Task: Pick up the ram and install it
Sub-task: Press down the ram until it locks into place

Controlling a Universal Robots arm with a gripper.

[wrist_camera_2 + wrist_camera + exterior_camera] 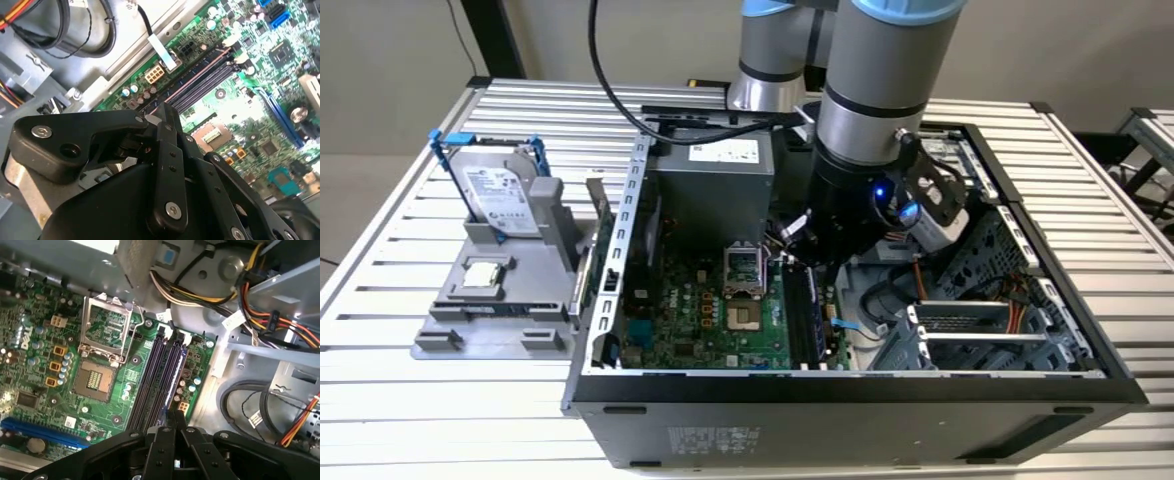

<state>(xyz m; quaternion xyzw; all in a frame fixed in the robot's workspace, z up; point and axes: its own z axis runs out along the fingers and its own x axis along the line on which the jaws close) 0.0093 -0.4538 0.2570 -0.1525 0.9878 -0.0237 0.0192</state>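
Slatted metal bench [400, 240] carries open computer case [854, 385]. Arm is lowered inside case. Tool [175, 426] is closed on ram [172, 372], held edge-down at outermost memory slot on motherboard [45, 340]. Pick-up is judged done; full seating cannot be confirmed.

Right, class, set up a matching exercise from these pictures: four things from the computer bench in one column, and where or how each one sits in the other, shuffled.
Things
1. hard drive
2. processor chip
3. gripper
4. processor socket

Places or states
A. at the black memory slots, shut on the ram
B. lying flat on the grey tray
C. standing upright in a blue frame
D. on the motherboard, lid raised, empty

Pairs: 1-C, 2-B, 3-A, 4-D
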